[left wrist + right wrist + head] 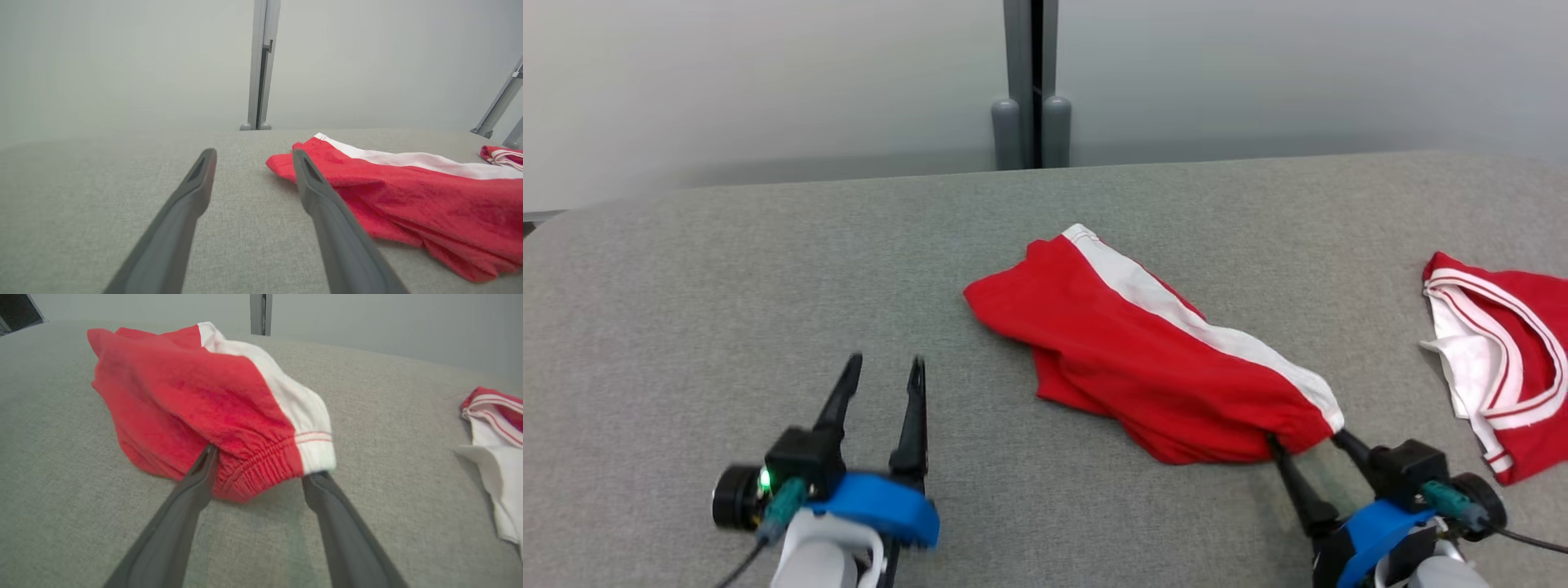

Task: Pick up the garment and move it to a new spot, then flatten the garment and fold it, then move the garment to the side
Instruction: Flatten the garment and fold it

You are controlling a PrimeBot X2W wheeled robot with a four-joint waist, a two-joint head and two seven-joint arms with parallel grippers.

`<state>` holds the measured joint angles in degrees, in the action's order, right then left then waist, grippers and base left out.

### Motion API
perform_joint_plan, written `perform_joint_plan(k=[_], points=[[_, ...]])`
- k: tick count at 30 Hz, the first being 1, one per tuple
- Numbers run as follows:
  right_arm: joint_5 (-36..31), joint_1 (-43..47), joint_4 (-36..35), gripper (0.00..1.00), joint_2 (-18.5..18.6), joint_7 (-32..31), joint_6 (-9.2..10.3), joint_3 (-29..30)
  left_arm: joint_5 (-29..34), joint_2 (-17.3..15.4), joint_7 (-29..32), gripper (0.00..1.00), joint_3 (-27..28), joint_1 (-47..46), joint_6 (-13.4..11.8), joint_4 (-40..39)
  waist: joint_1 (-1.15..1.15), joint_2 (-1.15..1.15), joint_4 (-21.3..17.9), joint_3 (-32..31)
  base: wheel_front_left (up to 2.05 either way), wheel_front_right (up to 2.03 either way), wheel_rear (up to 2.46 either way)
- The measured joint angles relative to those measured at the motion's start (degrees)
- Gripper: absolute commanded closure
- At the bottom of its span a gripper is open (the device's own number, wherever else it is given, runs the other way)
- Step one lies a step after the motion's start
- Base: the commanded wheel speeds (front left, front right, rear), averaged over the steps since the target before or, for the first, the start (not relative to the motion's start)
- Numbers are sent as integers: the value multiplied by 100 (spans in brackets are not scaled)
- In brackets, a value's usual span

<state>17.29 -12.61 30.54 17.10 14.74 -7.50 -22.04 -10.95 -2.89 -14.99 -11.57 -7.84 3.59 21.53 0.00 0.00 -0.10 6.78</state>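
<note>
A pair of red shorts (1143,351) with a white side stripe lies crumpled in the middle of the grey table, also seen as the shorts (408,196) and the shorts (204,400). My right gripper (1305,439) is open at the elastic waistband end, one finger on each side of the bunched waistband (265,465), tips touching or slipped just under the cloth. My left gripper (885,363) is open over bare table, left of the shorts' leg end, holding nothing. In the left wrist view its fingers (314,188) stand just short of the leg hem.
A second red-and-white garment (1503,359) lies at the table's right edge, apart from the shorts. The grey fabric table (727,286) has free room to the left and front. A grey post (1031,82) stands behind the far edge against a pale wall.
</note>
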Motion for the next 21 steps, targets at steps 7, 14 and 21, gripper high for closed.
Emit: perform_joint_plan(k=[7,14,21], points=[[-463,20,-222,0,-319,23,0,814,190,1,0,0,-201,-1277,136,369,0,0,-326,256,0,0,0],[-904,-144,-668,0,-776,23,0,1034,185,-5,993,0,-768,-3323,226,2059,2,1,-858,831,0,0,0],[-1020,-369,-937,0,-1105,24,0,911,285,-254,1584,0,-827,-4234,212,3317,1,1,-1377,1259,0,0,0]])
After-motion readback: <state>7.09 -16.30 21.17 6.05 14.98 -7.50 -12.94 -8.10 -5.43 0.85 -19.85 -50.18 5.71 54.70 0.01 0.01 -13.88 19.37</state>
